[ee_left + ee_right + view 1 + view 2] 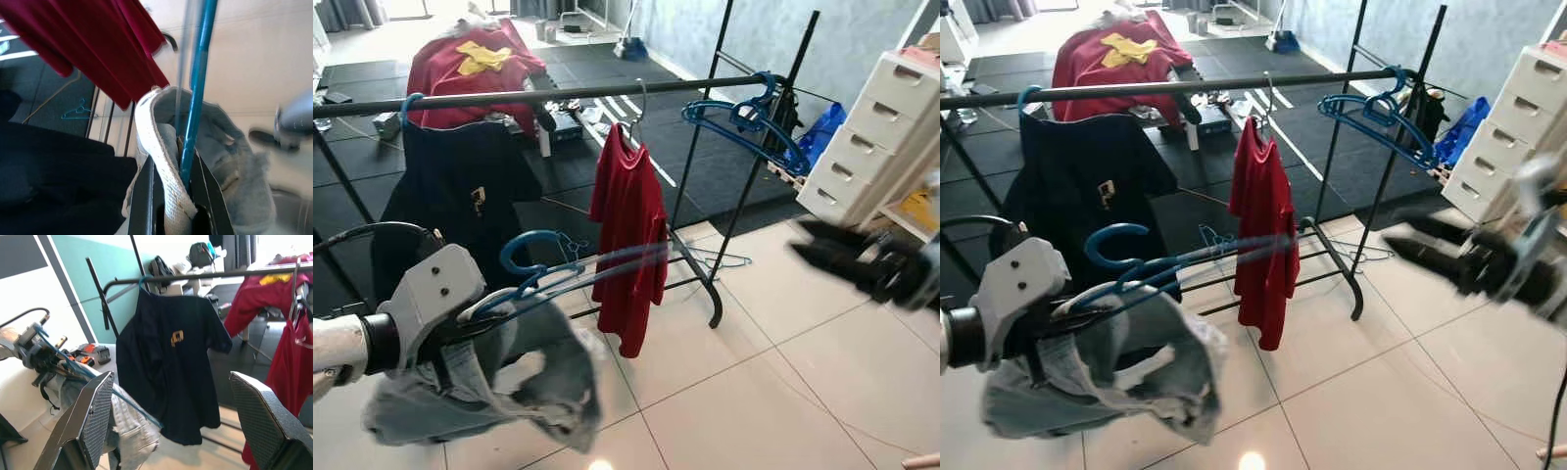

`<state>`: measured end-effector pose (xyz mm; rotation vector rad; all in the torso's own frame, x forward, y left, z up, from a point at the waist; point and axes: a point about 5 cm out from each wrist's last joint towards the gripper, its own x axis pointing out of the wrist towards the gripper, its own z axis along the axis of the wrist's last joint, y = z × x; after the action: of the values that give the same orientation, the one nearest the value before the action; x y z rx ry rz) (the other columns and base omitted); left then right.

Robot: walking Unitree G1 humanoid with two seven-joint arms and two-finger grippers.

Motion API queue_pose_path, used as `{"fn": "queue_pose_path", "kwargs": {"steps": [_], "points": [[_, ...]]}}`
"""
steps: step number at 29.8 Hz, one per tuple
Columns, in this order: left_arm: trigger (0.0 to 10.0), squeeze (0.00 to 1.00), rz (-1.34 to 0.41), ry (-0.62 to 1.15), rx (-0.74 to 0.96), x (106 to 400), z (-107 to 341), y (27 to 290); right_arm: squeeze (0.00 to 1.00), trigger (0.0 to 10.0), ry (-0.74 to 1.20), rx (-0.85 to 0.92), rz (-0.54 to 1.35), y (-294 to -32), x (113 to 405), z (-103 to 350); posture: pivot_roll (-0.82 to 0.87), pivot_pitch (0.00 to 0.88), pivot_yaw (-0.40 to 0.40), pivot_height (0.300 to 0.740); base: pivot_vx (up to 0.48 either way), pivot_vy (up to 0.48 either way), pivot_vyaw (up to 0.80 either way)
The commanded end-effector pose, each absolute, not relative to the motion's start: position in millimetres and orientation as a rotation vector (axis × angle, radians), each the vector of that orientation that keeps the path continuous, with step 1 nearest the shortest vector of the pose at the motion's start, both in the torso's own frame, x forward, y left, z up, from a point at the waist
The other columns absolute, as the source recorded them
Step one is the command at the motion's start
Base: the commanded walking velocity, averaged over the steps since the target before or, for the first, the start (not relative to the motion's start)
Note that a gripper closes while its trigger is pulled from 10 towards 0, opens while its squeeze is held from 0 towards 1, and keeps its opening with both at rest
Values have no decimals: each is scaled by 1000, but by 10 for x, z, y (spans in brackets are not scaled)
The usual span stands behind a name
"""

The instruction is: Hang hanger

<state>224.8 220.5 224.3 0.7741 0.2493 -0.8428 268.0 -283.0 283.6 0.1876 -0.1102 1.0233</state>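
My left hand [460,328] is clamped on the blue hanger [578,269], which has pale jeans [489,387] draped from it; the wrist view shows the blue shaft and the denim hem pinched between the two fingers. The hanger's long axis runs away from that hand, forward and toward my right, hook [524,250] curled just above the hand. The rail [587,93] of the clothes rack sits well above and ahead of the hand, running across my view, so I judge the coming move is a lift up and forward to drop the hook over it. Left arm is nearer and already carries the load.

My right hand [1430,250] hangs out to the side with fingers apart, holding nothing, well apart from the hanger, blurred.

Along the rail, from the left hand's side outward: a navy shirt [450,196] right in front of the hand, then a red shirt [628,235], then empty blue hangers [749,122] at the far end. Free gap lies between navy and red shirts. Red shirt hangs close beyond the hanger tip, so it could snag. White drawers [871,137] stand past the right hand
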Motion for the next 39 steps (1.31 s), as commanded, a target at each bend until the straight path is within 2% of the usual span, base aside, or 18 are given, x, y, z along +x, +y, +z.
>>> {"fn": "queue_pose_path", "kwargs": {"steps": [1,2,3,4,5,6,7,12,14,16,20,30,34,37,39], "points": [[10000,0,-904,256,868,2237,2274,2159,1000,10000,-162,161,1065,-2810,2650,2988,-40,69,-47,740,0,0,0],[10000,0,-963,279,945,2248,2271,2107,1000,10000,-166,128,1138,-2684,2661,3051,-42,66,-49,740,0,0,0],[10000,0,-963,279,945,2248,2271,2107,1000,10000,-166,128,1138,-2684,2661,3051,-42,66,-49,740,0,0,0],[10000,0,-1032,282,1006,2268,2288,2017,1000,10000,-112,96,1264,-2450,2665,3008,-46,58,-45,740,0,0,0],[10000,0,-1032,282,1006,2268,2288,2017,1000,10000,-112,96,1264,-2450,2665,3008,-46,58,-45,740,0,0,0],[10000,0,-1106,278,1055,2285,2316,1921,0,10000,-32,72,1402,-2223,2648,2894,-42,53,-49,740,0,0,0],[10000,0,-1150,272,1080,2293,2338,1861,0,10000,25,63,1490,-2089,2624,2804,-42,53,-49,740,0,0,0],[10000,0,-1213,251,1132,2311,2438,1780,0,10000,143,44,1621,-1902,2588,2620,-41,44,-61,740,0,0,0],[10000,0,-1246,271,1204,2314,2550,1784,0,10000,223,0,1703,-1697,2572,2436,-41,42,-62,740,0,0,0],[10000,0,-1246,271,1204,2314,2550,1784,0,10000,223,0,1703,-1697,2572,2436,-41,42,-62,740,0,0,0],[10000,0,-1235,307,1244,2344,2618,1799,0,10000,233,-56,1717,-1492,2598,2284,-31,30,-59,740,0,0,0],[10000,0,-1218,403,1285,2414,2629,1789,0,10000,229,-123,1752,-1265,2532,2201,-26,23,-58,740,0,0,0],[10000,0,-1217,436,1258,2432,2642,1730,0,10000,187,-167,1730,-1169,2564,2212,-27,23,-56,740,0,0,0],[10000,0,-1200,465,1198,2435,2676,1693,0,10000,194,-293,1674,-1110,2620,2139,-26,26,-60,740,0,0,0],[10000,0,-1195,473,1185,2438,2684,1687,0,10000,197,-318,1666,-1095,2626,2120,-26,26,-60,740,0,0,0]]}}
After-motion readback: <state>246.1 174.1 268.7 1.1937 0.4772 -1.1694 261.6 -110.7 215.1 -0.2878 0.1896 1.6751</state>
